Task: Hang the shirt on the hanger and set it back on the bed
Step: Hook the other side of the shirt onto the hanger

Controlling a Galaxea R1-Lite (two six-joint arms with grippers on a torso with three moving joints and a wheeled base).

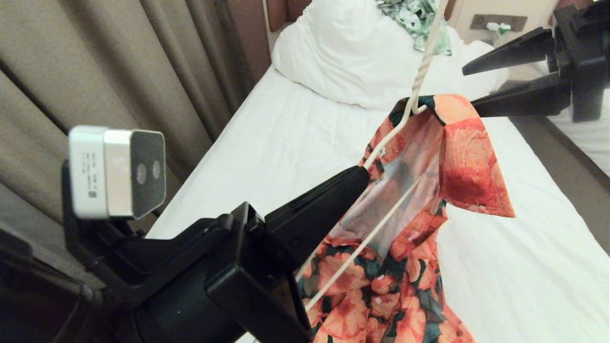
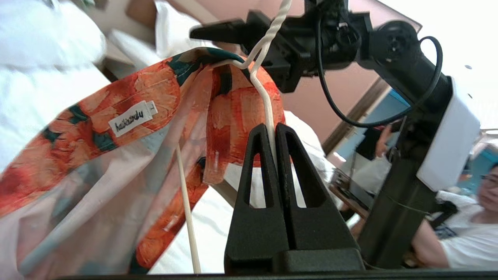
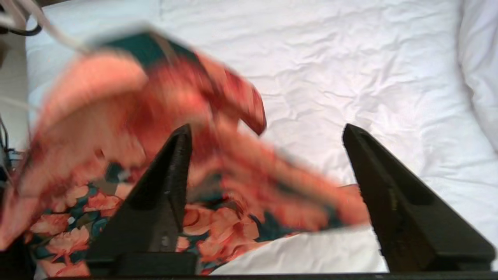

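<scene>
My left gripper (image 1: 363,172) is shut on one sloping arm of the cream wire hanger (image 1: 413,97), holding it above the bed (image 1: 267,143). In the left wrist view the wire runs between the closed fingertips (image 2: 271,129). The orange-flowered shirt (image 1: 405,267) is draped over the hanger near its twisted neck, with the collar (image 1: 472,162) hanging free and the white neck label (image 2: 130,120) showing. My right gripper (image 1: 469,90) is open at the upper right, its lower finger by the shirt's top edge. From its wrist the shirt (image 3: 155,116) lies blurred below the spread fingers (image 3: 179,155).
A white pillow (image 1: 343,57) and a green-and-white leaf-patterned garment (image 1: 419,19) lie at the head of the bed. Beige curtains (image 1: 119,71) hang along its left side. A second white bed (image 1: 591,133) stands to the right. A person (image 2: 470,237) sits beyond the right arm.
</scene>
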